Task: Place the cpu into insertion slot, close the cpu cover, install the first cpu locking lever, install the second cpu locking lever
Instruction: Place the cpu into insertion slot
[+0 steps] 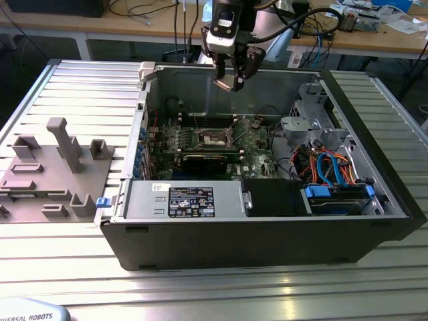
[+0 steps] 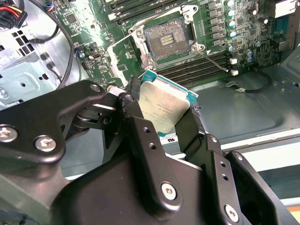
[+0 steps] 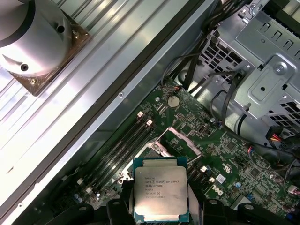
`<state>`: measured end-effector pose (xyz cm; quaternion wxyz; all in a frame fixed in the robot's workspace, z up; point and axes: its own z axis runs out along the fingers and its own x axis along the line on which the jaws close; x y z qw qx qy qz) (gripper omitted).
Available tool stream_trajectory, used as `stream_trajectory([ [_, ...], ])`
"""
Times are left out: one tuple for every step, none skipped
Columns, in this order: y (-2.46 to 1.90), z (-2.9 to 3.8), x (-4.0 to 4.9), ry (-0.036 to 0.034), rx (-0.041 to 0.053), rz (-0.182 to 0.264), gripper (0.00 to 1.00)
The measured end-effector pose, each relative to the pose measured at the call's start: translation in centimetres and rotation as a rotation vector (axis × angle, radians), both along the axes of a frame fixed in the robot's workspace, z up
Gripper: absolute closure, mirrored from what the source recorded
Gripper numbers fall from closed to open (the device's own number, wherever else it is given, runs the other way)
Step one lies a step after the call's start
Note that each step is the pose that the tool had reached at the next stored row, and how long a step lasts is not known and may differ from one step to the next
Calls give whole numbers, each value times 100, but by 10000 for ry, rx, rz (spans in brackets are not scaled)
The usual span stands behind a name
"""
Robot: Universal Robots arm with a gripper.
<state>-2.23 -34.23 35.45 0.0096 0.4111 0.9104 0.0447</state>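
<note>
Gripper (image 1: 233, 81) hangs over the far wall of the open computer case (image 1: 267, 234), its two black fingers (image 2: 140, 136) pinching the cpu (image 2: 164, 107) by opposite edges. That chip is slightly longer than it is wide; its silver metal top faces away from the motherboard (image 1: 257, 157), a little tilted. Down on the board the insertion slot (image 2: 168, 41) sits uncovered, well apart from the chip

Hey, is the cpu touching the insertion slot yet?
Apart. In the second wrist view the cpu sits clamped in the gripper, with the insertion slot empty on the motherboard beyond it. The exterior view shows the gripper high above it.
</note>
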Motion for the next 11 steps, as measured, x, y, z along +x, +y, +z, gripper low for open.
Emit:
stream_trajectory([
  [0,0,0,0,1,-12,46],
  [0,0,0,0,0,-20,46],
  [0,0,0,0,0,-31,46],
  [0,0,0,0,0,-45,46],
  [0,0,0,0,0,-57,46],
  [0,0,0,0,0,-66,46],
  [0,0,0,1,0,-79,46],
  [0,0,0,0,1,-90,46],
  [0,0,0,0,0,-106,46],
  [0,0,0,0,1,-117,46],
  [0,0,0,0,0,-130,46],
])
